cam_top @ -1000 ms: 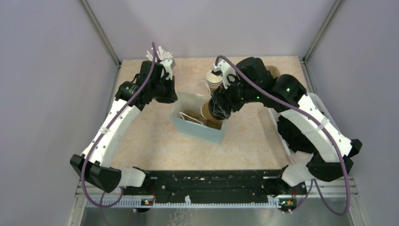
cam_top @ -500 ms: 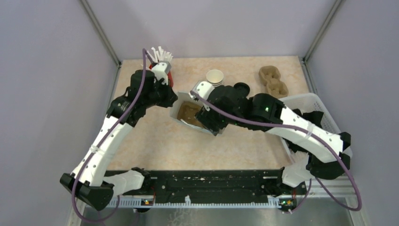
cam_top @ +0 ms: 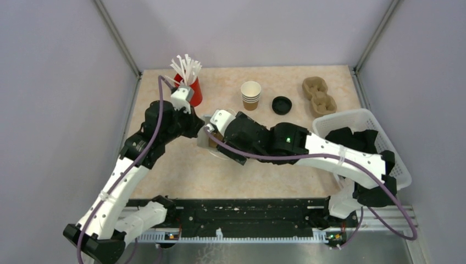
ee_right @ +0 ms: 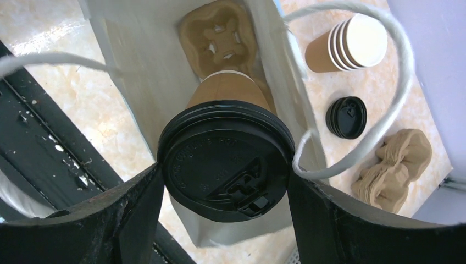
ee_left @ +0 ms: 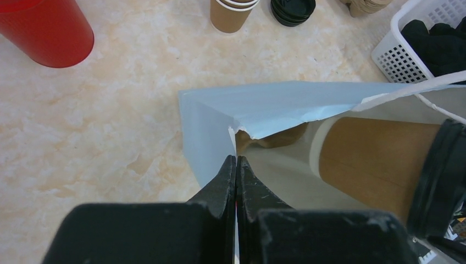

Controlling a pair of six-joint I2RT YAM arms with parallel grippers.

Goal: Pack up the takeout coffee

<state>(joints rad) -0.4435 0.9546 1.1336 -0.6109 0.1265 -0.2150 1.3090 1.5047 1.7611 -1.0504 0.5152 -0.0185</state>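
The takeout coffee [ee_right: 225, 159], a brown cup with a black lid, lies partly inside the light blue paper bag [ee_left: 220, 115]. My right gripper [ee_right: 225, 187] is shut on it, one finger on each side of the lid. A brown cup carrier [ee_right: 220, 38] sits at the bag's bottom. The cup also shows in the left wrist view [ee_left: 373, 159]. My left gripper [ee_left: 236, 160] is shut on the bag's edge. In the top view both grippers, left [cam_top: 197, 125] and right [cam_top: 217, 132], meet over the bag [cam_top: 204, 141], which is mostly hidden.
A red cup of white straws [cam_top: 195, 93] stands at the back left. A stack of lidless brown cups [cam_top: 251, 94], a loose black lid [cam_top: 281, 105] and brown carriers [cam_top: 319, 94] stand along the back. A white basket [cam_top: 357, 116] with black items is at the right.
Both grippers and the bag have moved nearer. The right gripper has carried the coffee further into the bag. The cup stack, lid and carriers are now uncovered.
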